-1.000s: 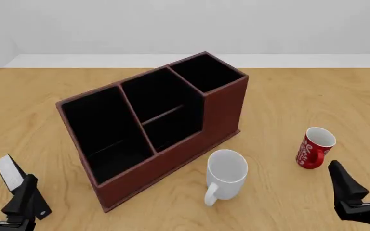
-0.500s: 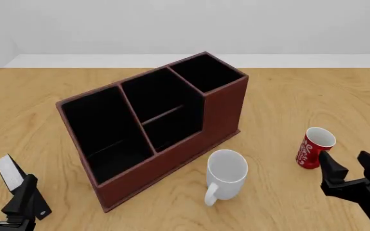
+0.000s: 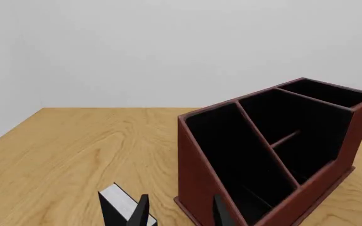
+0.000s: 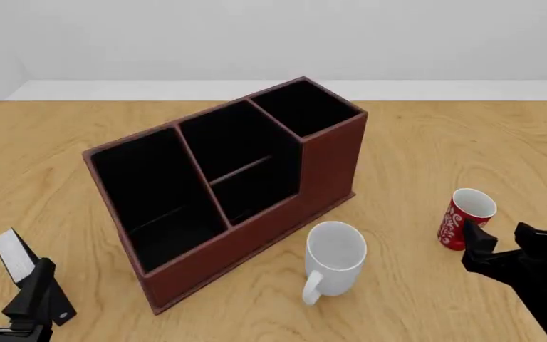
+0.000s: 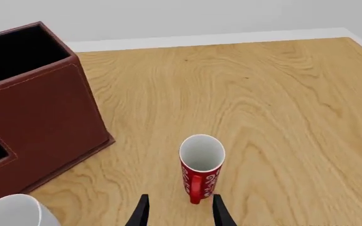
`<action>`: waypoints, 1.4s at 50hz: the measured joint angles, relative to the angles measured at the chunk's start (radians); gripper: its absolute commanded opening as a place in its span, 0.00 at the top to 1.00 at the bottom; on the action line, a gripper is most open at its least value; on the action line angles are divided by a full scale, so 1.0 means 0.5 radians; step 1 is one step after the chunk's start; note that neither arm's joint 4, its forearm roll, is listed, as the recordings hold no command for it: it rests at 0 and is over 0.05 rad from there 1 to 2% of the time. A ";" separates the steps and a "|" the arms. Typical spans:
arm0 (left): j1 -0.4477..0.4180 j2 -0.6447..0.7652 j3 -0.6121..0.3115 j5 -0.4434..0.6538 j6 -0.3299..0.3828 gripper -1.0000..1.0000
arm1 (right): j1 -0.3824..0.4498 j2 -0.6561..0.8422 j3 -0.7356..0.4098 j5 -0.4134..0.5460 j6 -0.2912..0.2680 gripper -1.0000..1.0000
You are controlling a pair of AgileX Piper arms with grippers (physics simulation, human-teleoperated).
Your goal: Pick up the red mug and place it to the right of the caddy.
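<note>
The red mug (image 4: 466, 217) stands upright on the table, right of the caddy (image 4: 226, 185) and apart from it; its handle faces my right gripper. In the right wrist view the red mug (image 5: 201, 167) shows its white inside, just ahead of the two fingertips. My right gripper (image 4: 498, 236) is open, just on the near side of the mug, with nothing between its fingers. At the near left corner my left gripper (image 4: 6, 281) is open and empty. The left wrist view shows the caddy (image 3: 275, 155) beyond my left gripper (image 3: 181, 214).
A larger white mug (image 4: 335, 258) stands just in front of the caddy, left of the red mug, handle toward me. A small black slab with a white face (image 4: 12, 255) stands beside the left gripper. Bare wooden table (image 4: 464, 142) extends right of the caddy.
My right gripper has moved forward and a little left, closing in on the red mug from the near side. The mug, caddy and left arm have not moved.
</note>
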 measured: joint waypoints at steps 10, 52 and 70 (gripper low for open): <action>0.000 0.000 0.000 0.000 0.000 0.00 | -0.033 0.123 -0.011 -0.093 0.023 0.00; 0.000 0.000 0.000 0.000 0.000 0.00 | -0.105 0.578 -0.120 -0.350 0.132 0.00; 0.000 0.000 0.000 0.000 0.000 0.00 | -0.130 0.748 -0.150 -0.446 0.138 0.00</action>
